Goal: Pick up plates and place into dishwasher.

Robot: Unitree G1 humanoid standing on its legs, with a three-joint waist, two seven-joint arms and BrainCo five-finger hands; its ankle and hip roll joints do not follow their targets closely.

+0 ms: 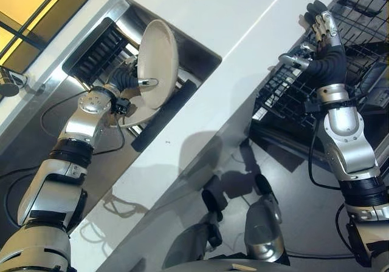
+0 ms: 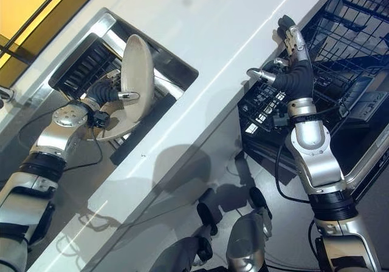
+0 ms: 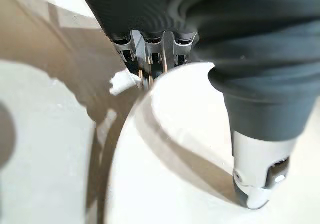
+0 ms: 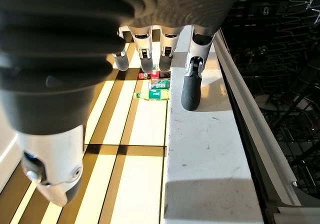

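Left eye view: we see our left hand [image 1: 124,81] pinching a cream plate [image 1: 157,62] upright over the sink [image 1: 200,56], a second plate [image 1: 137,115] lying below it; our right hand [image 1: 322,38] hangs open-fingered above the dishwasher rack [image 1: 364,23]

Left wrist view: thumb [image 3: 257,179] and fingers [image 3: 150,46] clamp the plate's rim

Right wrist view: straight fingers [image 4: 191,86] over the white countertop [image 4: 205,144]

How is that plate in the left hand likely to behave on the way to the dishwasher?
The plate looks rigid, so it should not flex. Its smooth, glossy face may slip, since the left hand pinches it only near the rim, thumb across one face. It stands on edge above the sink; a drop could chip it.
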